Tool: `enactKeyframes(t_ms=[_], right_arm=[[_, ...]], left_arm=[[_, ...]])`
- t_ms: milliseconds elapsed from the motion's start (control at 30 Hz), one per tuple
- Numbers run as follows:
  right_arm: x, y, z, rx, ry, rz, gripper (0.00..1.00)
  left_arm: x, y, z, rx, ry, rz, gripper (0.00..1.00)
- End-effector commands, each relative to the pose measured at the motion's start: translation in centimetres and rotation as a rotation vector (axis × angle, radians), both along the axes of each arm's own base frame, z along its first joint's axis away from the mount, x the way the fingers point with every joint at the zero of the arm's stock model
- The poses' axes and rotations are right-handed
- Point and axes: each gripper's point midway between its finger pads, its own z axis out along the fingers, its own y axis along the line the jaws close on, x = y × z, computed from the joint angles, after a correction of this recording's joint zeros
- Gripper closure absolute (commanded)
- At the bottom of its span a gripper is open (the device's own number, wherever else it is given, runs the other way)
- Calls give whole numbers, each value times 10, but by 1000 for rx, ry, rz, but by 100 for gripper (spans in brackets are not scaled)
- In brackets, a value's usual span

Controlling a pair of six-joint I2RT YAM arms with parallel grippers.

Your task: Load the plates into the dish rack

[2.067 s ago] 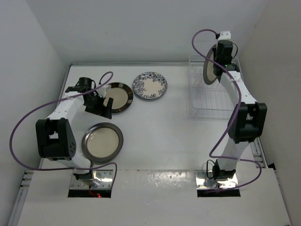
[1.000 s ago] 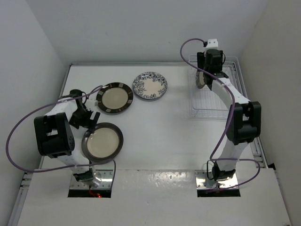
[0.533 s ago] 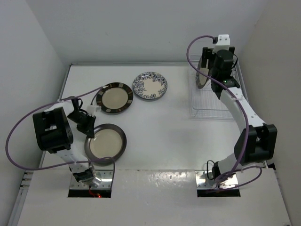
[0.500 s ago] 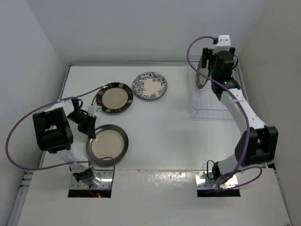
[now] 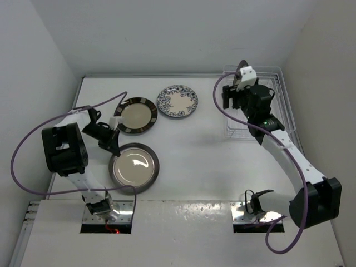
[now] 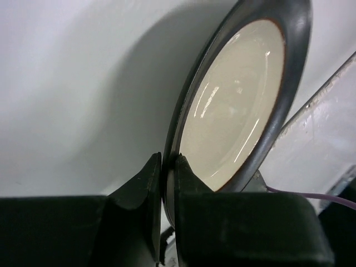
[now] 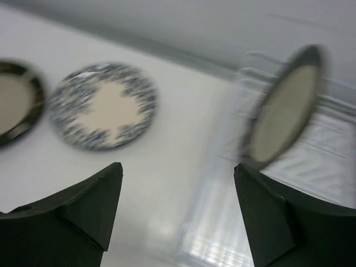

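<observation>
My left gripper [image 5: 112,146] is shut on the rim of a plain dark-rimmed plate [image 5: 134,168] at the near left of the table. In the left wrist view its fingers [image 6: 154,178] pinch that plate [image 6: 233,111] edge-on. A striped-rim plate [image 5: 135,115] and a blue floral plate [image 5: 177,100] lie flat further back. Another dark-rimmed plate [image 7: 281,105] stands upright in the dish rack [image 5: 267,130] at the back right. My right gripper [image 5: 229,99] hovers open at the rack's left side, holding nothing. The right wrist view shows its gap [image 7: 178,167] over bare table beside the floral plate [image 7: 103,105].
White walls close in the table on the left, back and right. The left arm's purple cable [image 5: 33,139] loops out past the table's left edge. The right arm [image 5: 289,153] stretches diagonally over the right side of the table in front of the rack.
The left gripper closed on the plain dark plate's rim and shifted it right. The right gripper let go of the plate now standing in the rack and drew back, open.
</observation>
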Motion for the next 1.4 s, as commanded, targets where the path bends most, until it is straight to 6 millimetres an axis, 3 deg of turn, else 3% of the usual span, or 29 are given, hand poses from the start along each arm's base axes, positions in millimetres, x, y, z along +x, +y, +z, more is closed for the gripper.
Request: enactKeyframes(t_ms=[0, 67, 167, 233, 333, 367, 400, 500, 667, 733, 867, 967, 1000, 1067, 1167, 1200, 1233, 1300, 1333, 1367], right_arm=[[-48, 86, -30, 83, 145, 480, 18], [-75, 130, -45, 166, 237, 696, 16], [-95, 168, -70, 211, 343, 820, 13], [-93, 189, -70, 227, 326, 869, 13], [-88, 219, -74, 267, 320, 944, 13], [-85, 232, -87, 277, 360, 978, 13], [-81, 242, -79, 280, 346, 1002, 13], [-77, 265, -83, 309, 368, 1061, 13], [-70, 280, -107, 328, 402, 1058, 15], [-80, 289, -109, 352, 428, 1096, 18], [-112, 306, -125, 360, 498, 1168, 31], [-125, 311, -135, 413, 557, 1157, 52], [-122, 310, -133, 437, 550, 1147, 75], [-116, 310, -127, 495, 570, 1104, 100], [-101, 303, -104, 505, 493, 1066, 100], [-97, 300, -96, 474, 448, 1051, 100], [-90, 297, -93, 461, 425, 1010, 100], [-75, 282, -69, 433, 349, 935, 100], [-63, 271, -62, 434, 328, 895, 100], [-59, 262, -45, 432, 297, 872, 100]], left_arm=[[51, -21, 50, -17, -301, -109, 100], [60, -36, 71, -41, -367, -138, 100], [71, -67, 112, -70, -490, -221, 100], [74, -91, 136, -89, -560, -288, 100], [68, -119, 146, -110, -602, -383, 100], [64, -130, 145, -110, -601, -419, 100], [61, -135, 145, -115, -600, -435, 100], [56, -143, 147, -112, -608, -467, 100], [57, -155, 162, -134, -674, -491, 100], [62, -157, 165, -137, -688, -473, 100], [64, -162, 169, -164, -698, -463, 100], [63, -164, 176, -201, -712, -455, 100], [65, -165, 178, -203, -716, -446, 100], [65, -165, 178, -203, -716, -446, 100], [70, -160, 178, -165, -708, -404, 100], [80, -154, 183, -127, -724, -363, 96], [84, -152, 183, -112, -721, -350, 68], [97, -140, 198, -70, -752, -284, 36], [105, -129, 206, -46, -769, -239, 13], [111, -122, 216, -32, -775, -186, 0]])
